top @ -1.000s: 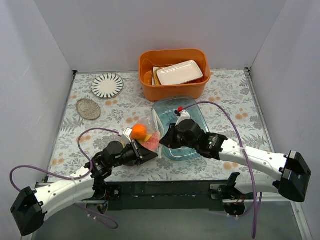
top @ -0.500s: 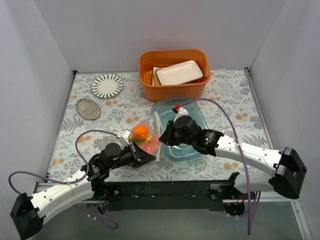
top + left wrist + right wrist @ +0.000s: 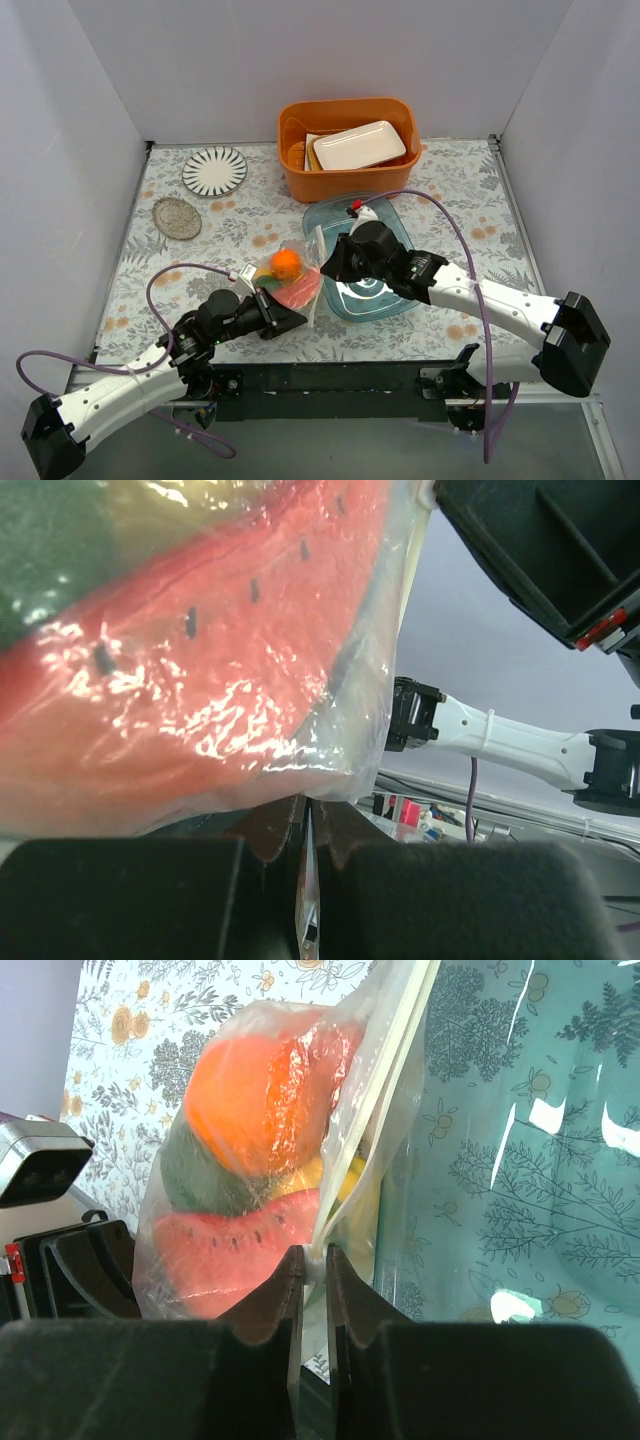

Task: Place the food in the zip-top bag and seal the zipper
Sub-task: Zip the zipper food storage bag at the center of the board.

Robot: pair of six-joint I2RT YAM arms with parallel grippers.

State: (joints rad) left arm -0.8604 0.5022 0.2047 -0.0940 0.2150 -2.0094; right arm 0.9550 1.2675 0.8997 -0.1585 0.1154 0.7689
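Mostly done, by our reading. The zip-top bag (image 3: 290,285) is held up above the floral surface (image 3: 230,225) just beside the left rim of the blue-tinted tray (image 3: 365,300). It is bulging and held up rather than lying flat.

Food inside it:
- orange (image 3: 285,263) on top
- dark green piece (image 3: 195,1175) under the orange
- watermelon slice (image 3: 240,1245) at the bottom
- a yellow piece (image 3: 345,1185) on the tray side

All the food we can make out is in the bag. Other pieces may be hidden behind these.

The zipper (image 3: 392,1080) runs as a whitish strip down the bag's tray-side edge; we cannot tell whether it touches the tray rim. The right end effector (image 3: 310,1260) reaches in over the tray, fingers pinched together on the strip near its middle. The left end effector (image 3: 308,822), on the side of the bag away from the tray, is clamped on a fold of bag film below the watermelon slice. It appears to be steadying the bag.

Judgement: the filling step is finished and the sealing step is in hand. Beyond the pinch the strip shows as two close pale lines, so we cannot tell whether it is pressed shut along its length. What is left, as we read it, is to run the pinch along the rest of the strip and then let go on both sides.
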